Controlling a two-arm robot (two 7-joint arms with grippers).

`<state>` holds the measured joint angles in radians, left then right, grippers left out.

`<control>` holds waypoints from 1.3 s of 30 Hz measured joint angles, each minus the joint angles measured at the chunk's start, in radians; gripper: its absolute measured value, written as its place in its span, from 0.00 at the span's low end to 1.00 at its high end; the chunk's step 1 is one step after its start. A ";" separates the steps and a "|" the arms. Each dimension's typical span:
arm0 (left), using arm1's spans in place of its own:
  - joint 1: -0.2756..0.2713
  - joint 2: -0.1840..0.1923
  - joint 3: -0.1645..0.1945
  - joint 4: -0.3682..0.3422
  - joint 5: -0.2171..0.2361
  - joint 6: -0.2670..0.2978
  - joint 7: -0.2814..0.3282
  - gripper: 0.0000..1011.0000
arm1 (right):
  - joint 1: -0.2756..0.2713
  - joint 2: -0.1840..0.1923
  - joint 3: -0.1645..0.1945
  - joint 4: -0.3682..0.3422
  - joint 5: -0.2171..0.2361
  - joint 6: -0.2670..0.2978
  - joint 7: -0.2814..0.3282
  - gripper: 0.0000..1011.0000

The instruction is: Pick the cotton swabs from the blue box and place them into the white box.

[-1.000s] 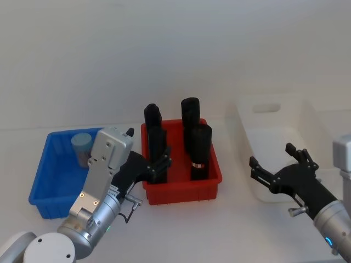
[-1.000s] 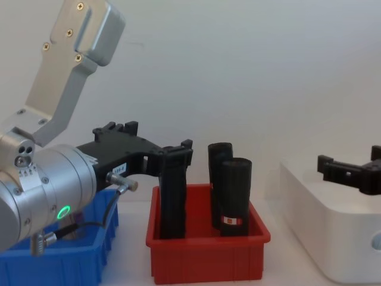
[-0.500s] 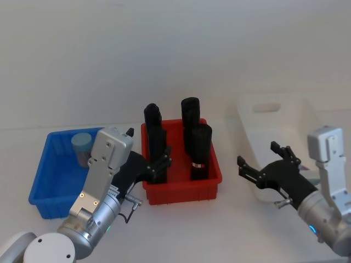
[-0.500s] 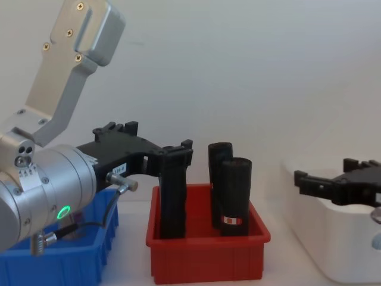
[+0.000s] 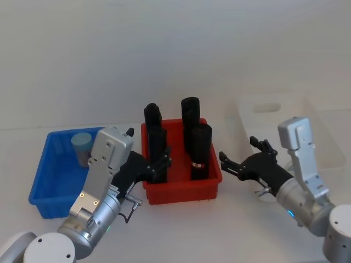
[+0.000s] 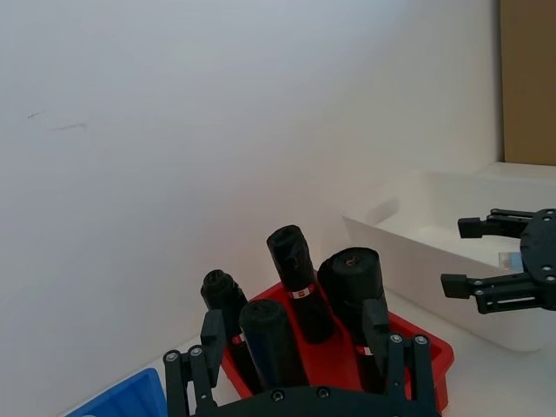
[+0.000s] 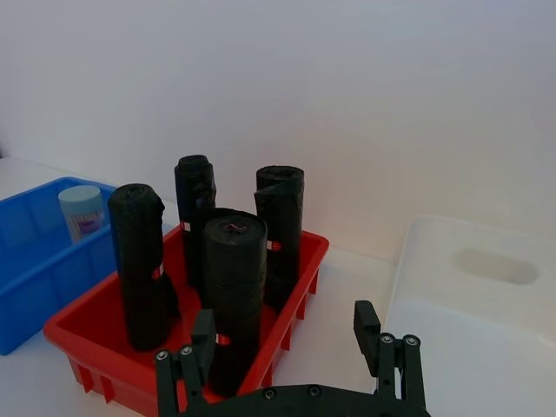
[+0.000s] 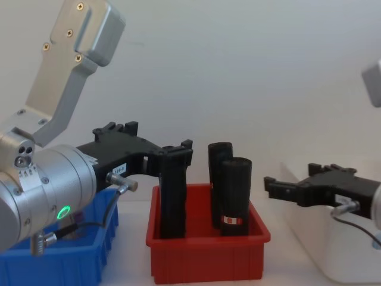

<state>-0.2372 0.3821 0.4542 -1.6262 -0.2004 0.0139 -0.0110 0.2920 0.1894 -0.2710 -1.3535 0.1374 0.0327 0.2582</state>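
**Left gripper (image 8: pixel 156 143) wide and empty; swab jar (image 5: pixel 82 145) in the blue box (image 5: pixel 38 175)**

Left gripper: fingers spread wide, holding nothing. It hangs over the near-left corner of the red bin (image 5: pixel 181 192), just beside the front black roll (image 5: pixel 156 145).

Blue box: one swab jar stands upright at the back, close to the far wall. The left arm hides the near right part of the box, so I cannot tell whether more jars are there.

Red bin: four tall black rolls, upright, standing well above the rim.

Right gripper (image 5: pixel 239 156): wide open and empty. It hangs above the table in the gap between the red bin and the white box (image 5: pixel 318 137), pointing at the red bin.

White box: far right, and a swab jar is partly visible inside.

Risks, as I judge them:
- A sideways swing by either gripper would likely hit a black roll and tip it. Lifting first should avoid that.
- The jar sits close to the far wall, so a finger could jam on the rim or push the jar over.
- The jar is round and smooth, so an off-centre grip may let it slip.

Open room: above the blue box, above the black rolls, and on the table in front of the bins.
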 joint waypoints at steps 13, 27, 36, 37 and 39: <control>0.000 0.000 0.000 0.000 0.000 0.000 0.000 0.99 | 0.103 -0.052 -0.020 0.150 -0.033 -0.042 0.057 0.99; 0.000 0.000 0.000 0.000 0.000 0.000 0.000 0.99 | 0.184 -0.090 -0.033 0.274 -0.051 -0.082 0.095 0.99; 0.000 0.000 0.000 0.000 0.000 0.000 0.000 0.99 | 0.233 -0.111 -0.037 0.355 -0.055 -0.112 0.115 0.99; 0.000 0.000 0.000 0.000 0.000 0.000 0.000 0.99 | 0.236 -0.112 -0.037 0.361 -0.055 -0.114 0.116 0.99; 0.000 0.000 0.000 0.000 0.000 0.000 0.000 0.99 | 0.243 -0.114 -0.038 0.372 -0.055 -0.119 0.118 0.99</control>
<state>-0.2372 0.3822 0.4542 -1.6262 -0.2003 0.0139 -0.0109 0.5348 0.0750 -0.3085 -0.9816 0.0828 -0.0864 0.3758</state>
